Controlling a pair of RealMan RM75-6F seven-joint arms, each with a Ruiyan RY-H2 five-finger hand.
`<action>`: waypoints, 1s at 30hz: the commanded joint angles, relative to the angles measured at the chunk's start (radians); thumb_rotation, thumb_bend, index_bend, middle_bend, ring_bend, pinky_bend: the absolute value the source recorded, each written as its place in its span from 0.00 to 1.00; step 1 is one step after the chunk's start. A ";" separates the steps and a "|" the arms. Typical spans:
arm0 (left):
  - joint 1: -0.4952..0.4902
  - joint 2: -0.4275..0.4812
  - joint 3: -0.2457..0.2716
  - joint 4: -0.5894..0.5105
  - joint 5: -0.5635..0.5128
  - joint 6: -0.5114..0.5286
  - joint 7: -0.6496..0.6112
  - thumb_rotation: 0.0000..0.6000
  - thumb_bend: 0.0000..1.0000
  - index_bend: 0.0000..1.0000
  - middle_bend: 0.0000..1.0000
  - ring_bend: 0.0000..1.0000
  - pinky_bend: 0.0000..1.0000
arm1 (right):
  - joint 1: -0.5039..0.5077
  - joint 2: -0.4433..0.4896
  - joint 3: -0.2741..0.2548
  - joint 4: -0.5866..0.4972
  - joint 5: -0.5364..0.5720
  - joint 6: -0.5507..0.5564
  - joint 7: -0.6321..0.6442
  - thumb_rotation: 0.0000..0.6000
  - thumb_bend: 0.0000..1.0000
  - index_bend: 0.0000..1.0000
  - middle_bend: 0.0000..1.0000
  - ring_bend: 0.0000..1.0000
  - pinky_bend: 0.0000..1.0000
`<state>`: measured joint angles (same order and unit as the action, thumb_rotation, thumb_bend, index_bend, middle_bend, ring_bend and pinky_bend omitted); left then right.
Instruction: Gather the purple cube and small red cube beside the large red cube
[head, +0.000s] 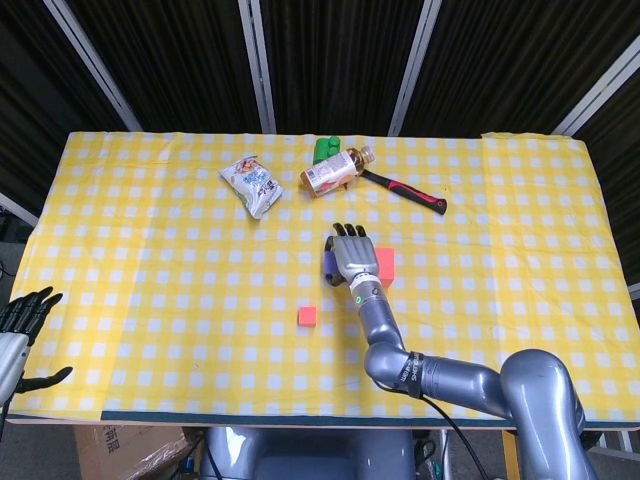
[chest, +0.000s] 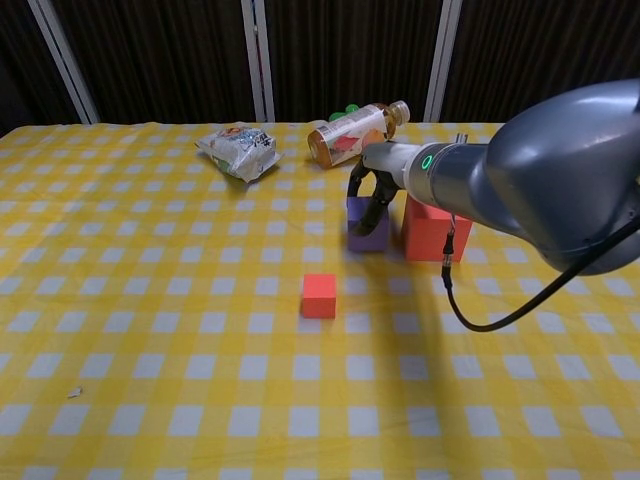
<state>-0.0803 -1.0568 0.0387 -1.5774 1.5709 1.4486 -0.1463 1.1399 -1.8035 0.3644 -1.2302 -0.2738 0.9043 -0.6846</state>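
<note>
My right hand (head: 352, 256) reaches over the purple cube (chest: 366, 231) and grips it from above, its fingers (chest: 376, 203) curled down the cube's front. The cube sits low at the cloth, just left of the large red cube (chest: 433, 229); whether the two touch I cannot tell. In the head view only a sliver of the purple cube (head: 328, 263) shows left of the hand, and the large red cube (head: 386, 266) peeks out on its right. The small red cube (chest: 319, 296) lies alone nearer the front. My left hand (head: 22, 318) hangs off the table's left edge, fingers spread, holding nothing.
At the back lie a snack bag (head: 252, 185), a tipped bottle (head: 335, 170) with a green object (head: 325, 149) behind it, and a red-handled hammer (head: 406, 191). The yellow checked cloth (head: 150, 270) covers the whole table.
</note>
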 joint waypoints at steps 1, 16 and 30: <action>0.000 0.000 0.000 0.000 -0.001 0.000 0.000 1.00 0.08 0.00 0.00 0.00 0.02 | -0.001 0.001 -0.005 0.000 0.001 0.001 -0.005 1.00 0.37 0.48 0.10 0.00 0.00; 0.003 0.002 0.001 -0.002 0.002 0.005 -0.002 1.00 0.08 0.00 0.00 0.00 0.02 | -0.005 0.015 -0.019 -0.015 0.012 0.001 -0.022 1.00 0.37 0.48 0.10 0.00 0.00; 0.002 0.002 0.002 -0.005 0.004 0.003 0.001 1.00 0.08 0.00 0.00 0.00 0.02 | -0.009 0.028 -0.030 -0.025 0.018 0.002 -0.032 1.00 0.37 0.42 0.10 0.00 0.00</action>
<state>-0.0781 -1.0547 0.0403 -1.5821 1.5753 1.4516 -0.1448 1.1312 -1.7759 0.3352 -1.2552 -0.2553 0.9058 -0.7161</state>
